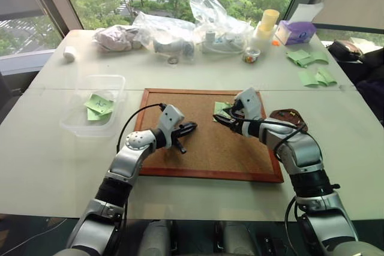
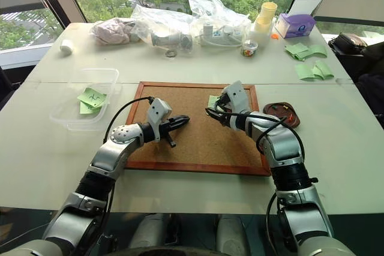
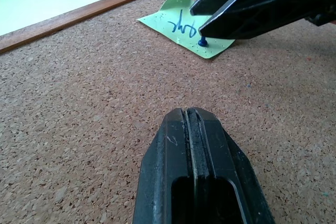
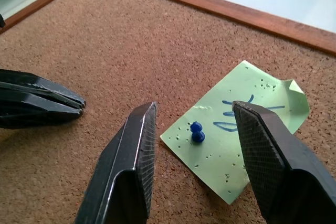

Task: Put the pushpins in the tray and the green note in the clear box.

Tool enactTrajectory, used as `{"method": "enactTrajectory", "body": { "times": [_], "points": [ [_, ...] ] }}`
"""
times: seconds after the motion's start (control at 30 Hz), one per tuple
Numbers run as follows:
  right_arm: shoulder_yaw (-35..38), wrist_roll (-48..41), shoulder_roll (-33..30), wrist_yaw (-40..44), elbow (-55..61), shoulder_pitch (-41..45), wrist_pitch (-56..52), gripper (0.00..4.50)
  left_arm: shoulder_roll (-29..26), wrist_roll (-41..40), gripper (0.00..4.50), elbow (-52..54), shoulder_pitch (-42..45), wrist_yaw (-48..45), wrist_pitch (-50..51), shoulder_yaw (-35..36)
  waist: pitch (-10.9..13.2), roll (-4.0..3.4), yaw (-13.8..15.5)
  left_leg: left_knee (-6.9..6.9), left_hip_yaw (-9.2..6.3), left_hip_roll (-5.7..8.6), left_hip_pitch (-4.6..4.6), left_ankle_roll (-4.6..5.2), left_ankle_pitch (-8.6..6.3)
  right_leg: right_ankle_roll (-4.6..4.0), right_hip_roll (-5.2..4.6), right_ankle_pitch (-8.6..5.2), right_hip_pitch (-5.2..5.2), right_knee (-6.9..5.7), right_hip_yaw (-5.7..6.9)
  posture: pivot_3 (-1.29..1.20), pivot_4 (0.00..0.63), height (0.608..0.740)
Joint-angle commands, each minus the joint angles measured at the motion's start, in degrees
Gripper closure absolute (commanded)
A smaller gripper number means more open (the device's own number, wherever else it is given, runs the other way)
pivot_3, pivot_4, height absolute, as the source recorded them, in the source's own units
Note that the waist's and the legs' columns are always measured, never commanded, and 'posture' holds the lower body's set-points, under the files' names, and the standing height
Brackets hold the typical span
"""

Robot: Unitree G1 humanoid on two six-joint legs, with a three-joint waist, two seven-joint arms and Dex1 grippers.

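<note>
Windows back a pale worktop (image 1: pixel 54 166) bearing a wood-framed corkboard (image 1: pixel 210 148). Left eye view: the clear box (image 1: pixel 93 109), at 9 o'clock from the board, holds green papers; the tray (image 1: pixel 294 115) lies at 3 o'clock, just off the frame. Left wrist view: left gripper (image 3: pixel 195 124) pressed together above bare cork. Right wrist view: right gripper (image 4: pixel 194 124) spread — one finger on either side of a blue pushpin (image 4: pixel 197 132) stuck through the green note (image 4: pixel 236 140), near the board's 1 o'clock corner.
</note>
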State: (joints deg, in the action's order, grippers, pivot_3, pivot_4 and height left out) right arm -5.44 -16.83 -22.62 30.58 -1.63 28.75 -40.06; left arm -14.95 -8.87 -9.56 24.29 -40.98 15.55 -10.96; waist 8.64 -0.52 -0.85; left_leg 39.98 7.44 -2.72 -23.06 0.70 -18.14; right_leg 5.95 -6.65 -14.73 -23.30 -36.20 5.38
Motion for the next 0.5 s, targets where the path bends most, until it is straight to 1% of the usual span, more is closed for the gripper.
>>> {"method": "enactTrajectory", "body": {
  "times": [0.03, 0.2, 0.3, 0.37, 0.4, 0.5],
  "points": [
    [-0.85, 1.50, 0.18, 1.15, -0.92, 1.35, 2.73, 2.18, -0.92, 1.20, 4.50, -1.77, -2.17, 0.58, 1.68, -0.36, 0.00, 0.00, -0.03, 0.00, 0.00, 0.00, 0.00, 0.00, 0.00, 0.00, 0.00, 0.00, 0.00, 0.00, 0.00, 0.00, 0.150, 0.740],
    [-1.67, 3.45, 0.36, 1.72, -3.42, 1.01, 4.60, 2.18, -1.07, 1.15, 4.50, -1.34, -2.53, 0.96, 1.77, -0.19, 0.00, 0.00, -0.06, -0.01, 0.01, -0.01, 0.01, 0.00, 0.00, 0.00, 0.01, 0.00, -0.01, 0.00, 0.00, 0.00, 0.150, 0.740],
    [-1.89, 4.38, 0.27, 1.96, -3.35, 1.05, 5.38, 2.99, -1.20, 1.05, 4.50, -1.10, -2.62, 1.04, 1.90, -0.07, 0.00, 0.00, -0.12, -0.02, 0.02, -0.01, 0.02, -0.01, 0.00, 0.00, 0.01, 0.00, -0.01, 0.00, 0.00, 0.00, 0.150, 0.740],
    [-1.75, 4.59, 0.43, 2.03, -2.66, 1.09, 5.17, 4.05, -1.24, 1.00, 4.50, -1.02, -2.62, 1.06, 2.02, 0.02, 0.00, 0.00, -0.18, -0.02, 0.02, -0.02, 0.02, -0.01, 0.00, 0.00, 0.02, 0.00, -0.01, 0.00, 0.00, 0.00, 0.150, 0.740],
    [-1.68, 4.69, 0.45, 2.08, -2.32, 1.07, 5.05, 4.46, -1.25, 0.97, 4.50, -0.97, -2.65, 1.05, 2.09, 0.03, 0.00, 0.00, -0.20, -0.02, 0.03, -0.02, 0.03, -0.01, 0.01, 0.00, 0.02, 0.00, -0.01, 0.00, 0.00, 0.00, 0.150, 0.740],
    [-1.80, 5.17, 0.04, 2.26, -1.20, 0.90, 5.21, 4.46, -1.28, 0.93, 4.50, -0.85, -2.68, 0.97, 2.33, 0.02, 0.00, 0.00, -0.23, -0.02, 0.04, -0.03, 0.03, -0.02, 0.01, 0.00, 0.03, 0.00, -0.01, 0.00, 0.00, 0.00, 0.150, 0.740]
  ]
}}
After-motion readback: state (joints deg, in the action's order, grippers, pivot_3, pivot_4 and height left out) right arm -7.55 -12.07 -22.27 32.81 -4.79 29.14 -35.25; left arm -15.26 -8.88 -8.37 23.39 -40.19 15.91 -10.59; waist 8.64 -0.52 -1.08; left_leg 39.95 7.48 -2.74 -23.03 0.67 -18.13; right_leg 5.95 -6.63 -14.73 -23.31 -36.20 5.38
